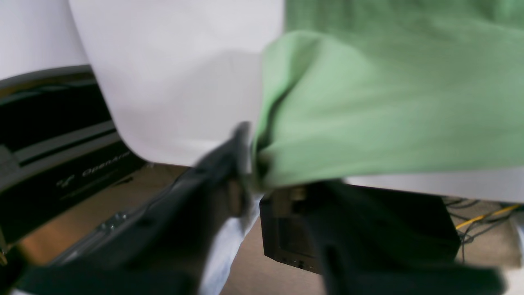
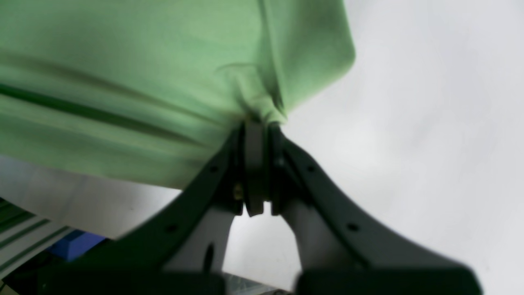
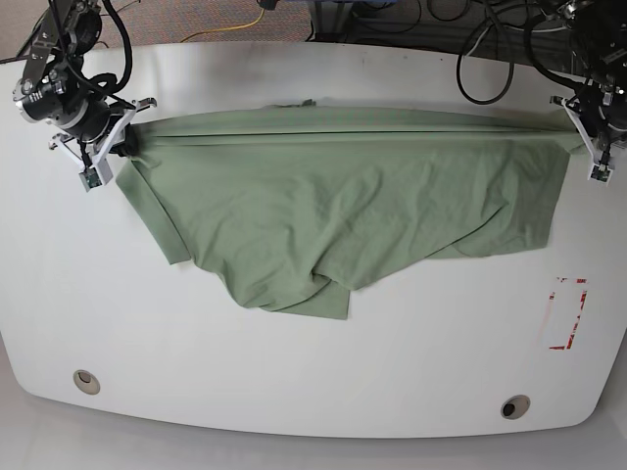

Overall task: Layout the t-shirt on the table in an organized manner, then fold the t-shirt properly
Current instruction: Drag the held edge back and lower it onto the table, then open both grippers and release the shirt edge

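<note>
the t-shirt (image 3: 333,211) lies stretched along the far edge of the table (image 3: 294,382), its long axis running side to side, loose cloth sagging toward the near edge. the right gripper (image 3: 125,142) pinches one far corner; the left gripper (image 3: 576,122) pinches the opposite corner, both pressed together on cloth.

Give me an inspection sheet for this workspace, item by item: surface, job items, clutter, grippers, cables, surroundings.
Surface: white table, two grommet holes, red tape rectangle near one end.
Job's things: green t-shirt stretched between both arms along its far edge, the rest wrinkled and bunched on the table.
Clutter: nothing seen.
Grippers: left gripper and right gripper, jaws shut on shirt corners.
Cables: black cables by the arms; yellow cable beyond the table.
Surroundings: floor past the table's far edge.
</note>
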Controlling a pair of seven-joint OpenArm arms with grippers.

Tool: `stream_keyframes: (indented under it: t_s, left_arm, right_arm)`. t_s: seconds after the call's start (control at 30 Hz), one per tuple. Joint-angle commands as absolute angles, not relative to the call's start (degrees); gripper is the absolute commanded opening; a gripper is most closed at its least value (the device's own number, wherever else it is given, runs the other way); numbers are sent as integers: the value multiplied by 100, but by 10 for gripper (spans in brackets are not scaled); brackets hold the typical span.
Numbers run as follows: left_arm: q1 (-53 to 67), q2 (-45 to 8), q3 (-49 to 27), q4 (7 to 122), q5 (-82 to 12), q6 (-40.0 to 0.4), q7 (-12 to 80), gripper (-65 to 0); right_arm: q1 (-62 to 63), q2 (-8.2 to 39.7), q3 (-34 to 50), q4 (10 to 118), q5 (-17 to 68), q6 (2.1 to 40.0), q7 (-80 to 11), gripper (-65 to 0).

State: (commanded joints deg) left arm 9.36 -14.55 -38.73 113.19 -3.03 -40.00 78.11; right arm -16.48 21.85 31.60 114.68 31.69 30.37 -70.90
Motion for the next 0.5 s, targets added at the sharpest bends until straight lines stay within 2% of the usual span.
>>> stream_keyframes:
  t_s: [0.17, 0.5]
  left_arm:
    - [558, -1455, -3688, 11248, -303, -4000, 7811, -499]
    - [-295, -1446, -3204, 10738, -295, -4000, 7802, -496]
  right_arm:
    - [-1270, 2176, 3152, 11178, 2809, 3055, -7090, -650]
    - [-251, 2097, 2545, 10325, 2466, 3064, -7055, -650]
